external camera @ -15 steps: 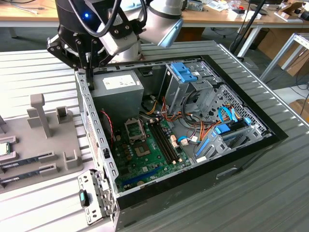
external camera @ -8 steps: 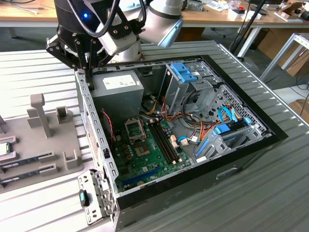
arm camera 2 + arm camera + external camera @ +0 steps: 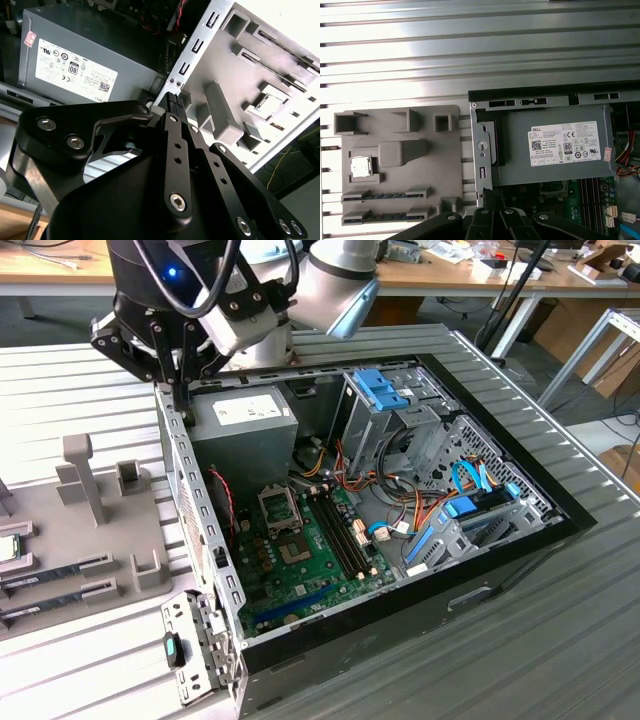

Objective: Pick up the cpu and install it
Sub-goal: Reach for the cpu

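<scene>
1. The pincer is closed, its tips together, and it holds nothing.
2. In the exterior view it hangs over the side wall of the open computer case, near the grey power supply.
3. The cpu lies flat in a pocket of the grey tray (on the slatted worktop, beside the case), well apart from the pincer.
4. Two memory sticks lie in the same tray.

Ribbed, seemingly metal table bears grey tray and computer case
</scene>
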You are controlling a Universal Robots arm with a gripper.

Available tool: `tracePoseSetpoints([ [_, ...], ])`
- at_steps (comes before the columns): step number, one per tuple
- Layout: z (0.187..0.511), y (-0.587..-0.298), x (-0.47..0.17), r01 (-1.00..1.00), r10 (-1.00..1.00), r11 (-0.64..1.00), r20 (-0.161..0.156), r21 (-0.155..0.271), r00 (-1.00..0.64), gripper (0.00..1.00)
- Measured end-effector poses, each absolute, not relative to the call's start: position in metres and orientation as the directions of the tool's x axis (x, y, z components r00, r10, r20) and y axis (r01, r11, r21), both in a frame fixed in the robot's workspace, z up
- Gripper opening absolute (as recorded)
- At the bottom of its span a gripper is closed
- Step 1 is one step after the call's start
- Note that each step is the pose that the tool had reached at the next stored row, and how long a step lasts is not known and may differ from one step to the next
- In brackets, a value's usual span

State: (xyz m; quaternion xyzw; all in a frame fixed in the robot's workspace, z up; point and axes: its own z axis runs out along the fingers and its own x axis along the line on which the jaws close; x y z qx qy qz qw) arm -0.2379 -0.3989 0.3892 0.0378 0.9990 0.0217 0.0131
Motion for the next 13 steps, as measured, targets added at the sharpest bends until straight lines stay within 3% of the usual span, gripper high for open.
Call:
tracePoseSetpoints([
  [13, 0.3892, -0.3989, -0.2424, 0.075, 0.076, 0.996, -0.024, 0.044, -0.997, 0.11],
])
